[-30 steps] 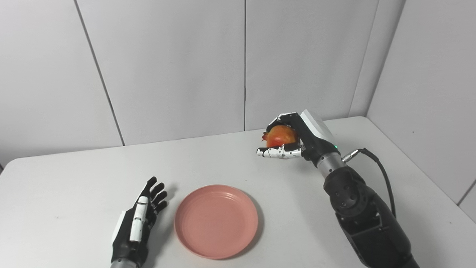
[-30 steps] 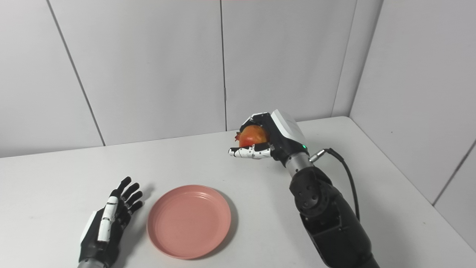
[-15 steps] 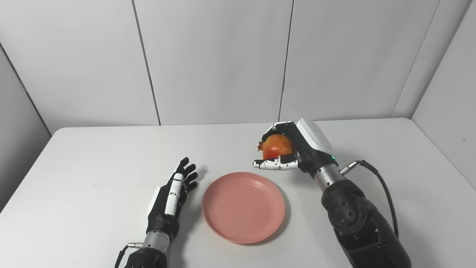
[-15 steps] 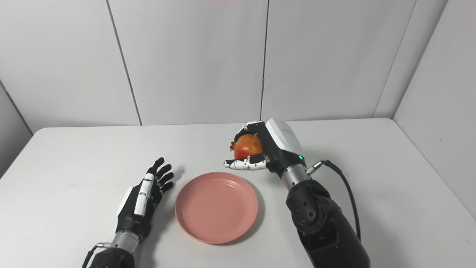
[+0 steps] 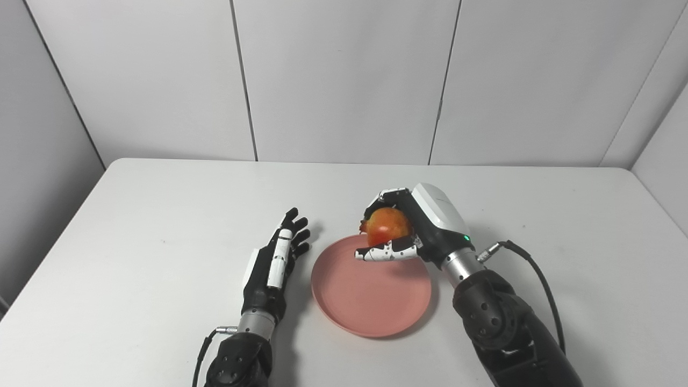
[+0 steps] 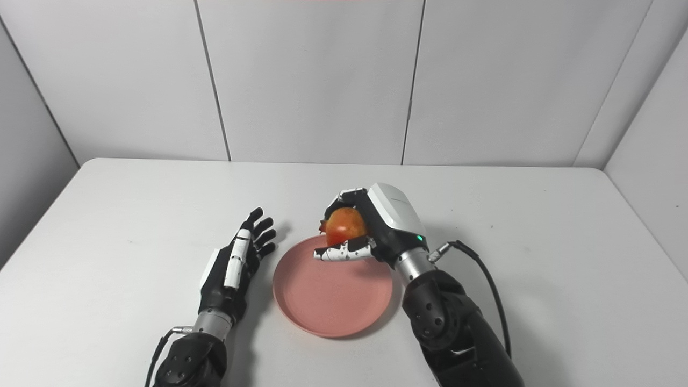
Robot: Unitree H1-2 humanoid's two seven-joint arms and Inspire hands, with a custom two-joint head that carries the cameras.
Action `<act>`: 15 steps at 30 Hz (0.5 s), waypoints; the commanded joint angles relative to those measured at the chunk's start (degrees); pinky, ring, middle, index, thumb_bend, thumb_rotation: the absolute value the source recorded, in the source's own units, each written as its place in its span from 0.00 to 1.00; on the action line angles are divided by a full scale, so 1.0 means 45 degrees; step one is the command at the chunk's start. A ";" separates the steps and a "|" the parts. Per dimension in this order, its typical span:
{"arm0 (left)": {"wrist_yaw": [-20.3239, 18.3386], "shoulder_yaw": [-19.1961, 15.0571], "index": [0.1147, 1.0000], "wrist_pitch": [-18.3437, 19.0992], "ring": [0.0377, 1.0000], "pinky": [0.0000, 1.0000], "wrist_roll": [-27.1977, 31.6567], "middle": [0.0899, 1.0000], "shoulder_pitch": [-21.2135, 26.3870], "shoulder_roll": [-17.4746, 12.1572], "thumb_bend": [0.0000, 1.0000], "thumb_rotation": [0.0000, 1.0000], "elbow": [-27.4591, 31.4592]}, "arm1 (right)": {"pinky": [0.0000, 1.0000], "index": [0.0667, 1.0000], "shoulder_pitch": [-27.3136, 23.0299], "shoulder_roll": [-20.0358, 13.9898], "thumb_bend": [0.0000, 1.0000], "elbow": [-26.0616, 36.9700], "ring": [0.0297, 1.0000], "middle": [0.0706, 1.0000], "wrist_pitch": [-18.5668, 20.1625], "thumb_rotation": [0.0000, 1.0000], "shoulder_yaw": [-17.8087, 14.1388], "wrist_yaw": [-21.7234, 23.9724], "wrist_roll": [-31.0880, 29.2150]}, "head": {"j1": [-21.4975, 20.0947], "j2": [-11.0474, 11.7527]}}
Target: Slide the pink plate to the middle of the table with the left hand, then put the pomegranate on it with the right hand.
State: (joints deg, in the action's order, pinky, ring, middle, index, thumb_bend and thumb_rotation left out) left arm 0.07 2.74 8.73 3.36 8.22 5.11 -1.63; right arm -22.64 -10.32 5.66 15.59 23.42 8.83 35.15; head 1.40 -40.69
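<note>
The scene contained one plate, one pomegranate and two hands, all on or above one white table [image 5: 134,226].

Nearest the camera, the pink plate [image 5: 371,295] lay flat on the table near its middle. It was empty of any resting object.

Just beside the plate's left edge, the left hand [image 5: 271,266] was extended with its fingers [image 5: 296,228] straight and slightly spread, pointing away from the robot. It held nothing. Whether its edge rested on the table or hovered just above it could not be determined from these views, though a shadow lay close beside it. A narrow gap separated it from the plate rim.

Farther back, the right hand [image 5: 411,228] was closed around the single pomegranate [image 5: 386,226], with the fingers curled over the top of the fruit and the thumb [image 5: 384,252] stretched beneath it. The fruit was red-orange, with its crown pointing left. The hand and fruit were positioned over the far rim of the plate, raised clear of its surface. A black cable [image 5: 537,277] ran from the right wrist.
</note>
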 commanded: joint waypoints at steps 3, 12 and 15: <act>0.0271 0.0069 0.90 -0.0161 0.90 0.90 -0.0300 0.90 0.0462 0.0314 0.41 1.00 -0.0053 | 0.19 0.36 -0.0416 0.0258 0.37 -0.0189 0.23 0.27 -0.0863 0.15 0.0153 -0.0229 0.0222 | 0.0058 -0.0035; 0.0413 0.0083 0.89 -0.0373 0.90 0.89 -0.0575 0.90 0.0546 0.0390 0.41 1.00 -0.0290 | 0.19 0.44 -0.0184 0.0595 0.49 -0.0615 0.23 0.28 -0.0834 0.14 0.0460 -0.0148 0.0397 | 0.0153 -0.0207; 0.0425 0.0040 0.89 -0.0280 0.90 0.88 -0.0603 0.90 0.0559 0.0426 0.41 1.00 -0.0273 | 0.20 0.44 -0.0065 0.0637 0.49 -0.0659 0.24 0.29 -0.0838 0.14 0.0473 -0.0159 0.0372 | 0.0216 -0.0268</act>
State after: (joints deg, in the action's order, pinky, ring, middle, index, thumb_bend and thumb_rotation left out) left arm 1.58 2.66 7.87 1.15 8.82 6.40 -2.90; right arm -21.49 -7.85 2.02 14.48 25.92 8.97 36.59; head 2.37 -41.83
